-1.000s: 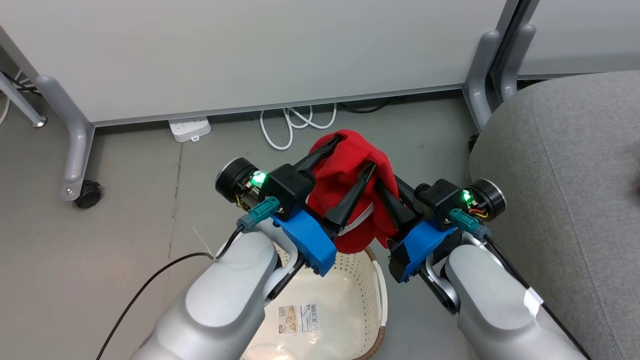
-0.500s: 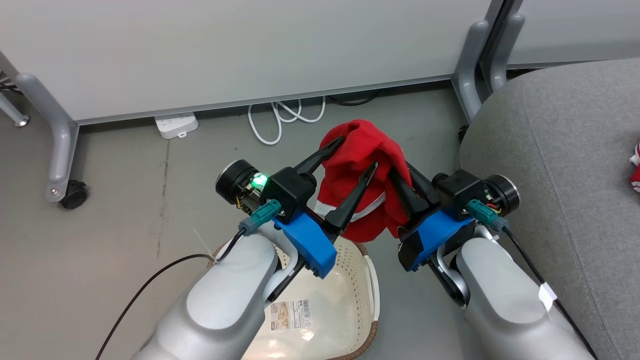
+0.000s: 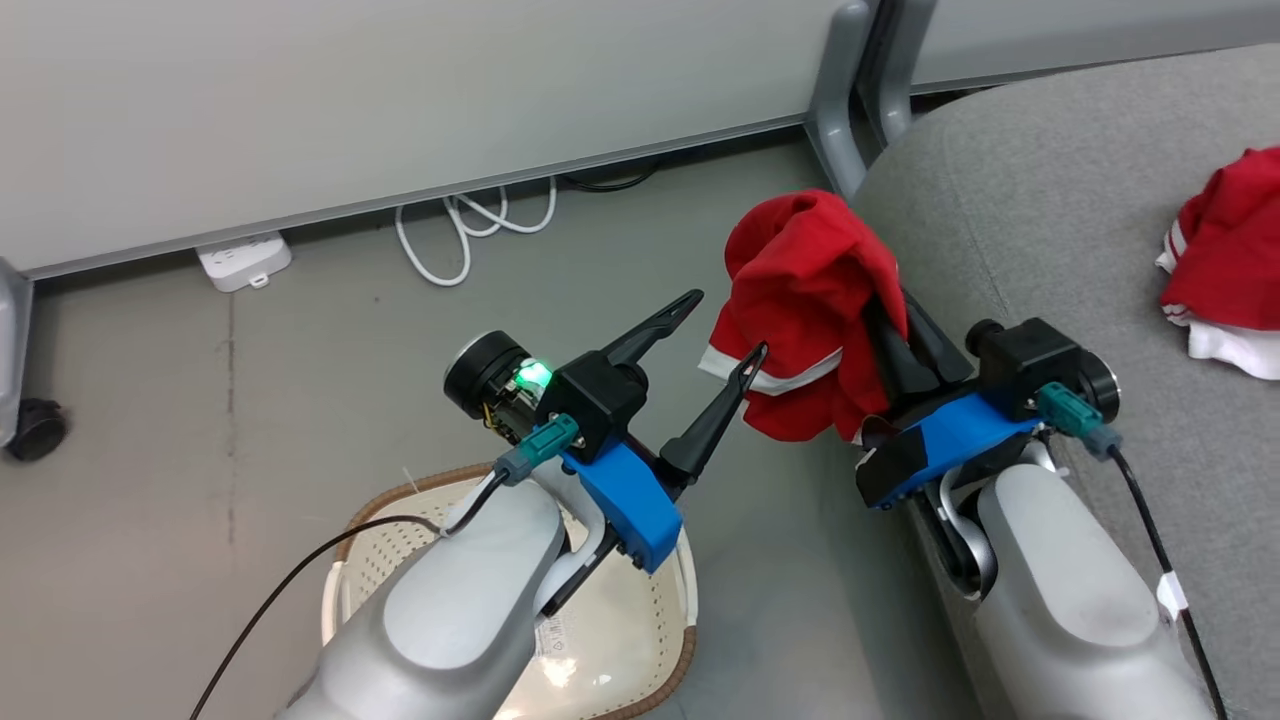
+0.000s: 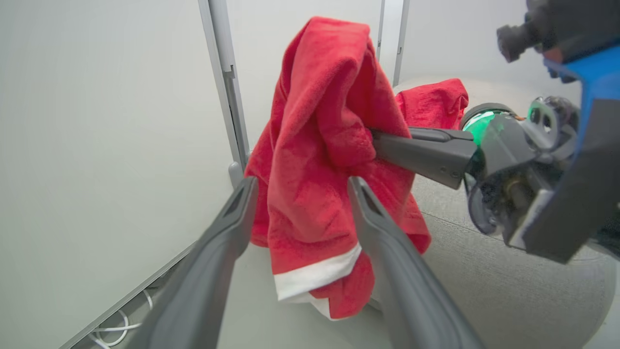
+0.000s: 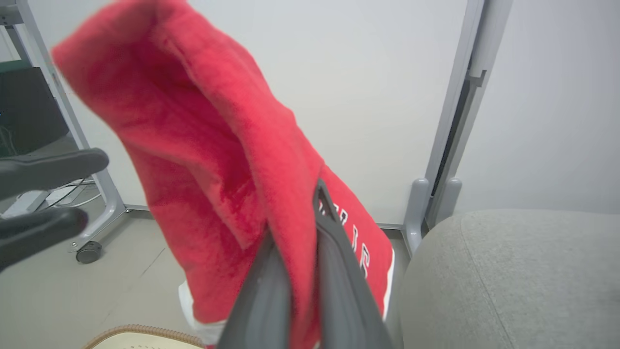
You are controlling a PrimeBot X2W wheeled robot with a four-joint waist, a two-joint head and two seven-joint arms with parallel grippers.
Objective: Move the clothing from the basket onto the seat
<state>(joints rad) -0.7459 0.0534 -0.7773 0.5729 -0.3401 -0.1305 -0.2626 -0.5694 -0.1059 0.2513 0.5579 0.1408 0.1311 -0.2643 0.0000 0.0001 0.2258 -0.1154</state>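
My right gripper point(image 3: 885, 325) is shut on a red piece of clothing point(image 3: 800, 290) with a white stripe. It hangs in the air beside the grey seat's point(image 3: 1040, 220) rounded left edge. The right wrist view shows the two fingers point(image 5: 334, 252) pinched together on the fabric point(image 5: 218, 160). My left gripper point(image 3: 728, 323) stands open just left of the cloth, one fingertip near the white hem. A second red and white garment point(image 3: 1225, 250) lies on the seat at the right. The cream basket point(image 3: 400, 495) sits on the floor under my left forearm.
White partition panels on grey legs point(image 3: 835, 90) stand behind, one leg close to the seat's corner. A power strip point(image 3: 245, 262) and a coiled white cable point(image 3: 470, 225) lie on the floor by the wall. A castor point(image 3: 35, 428) sits at the far left.
The view has swung right. My right gripper has carried the clothing right, out from between the left gripper's open fingers and up to the seat's edge. The garment on the seat has come into view.
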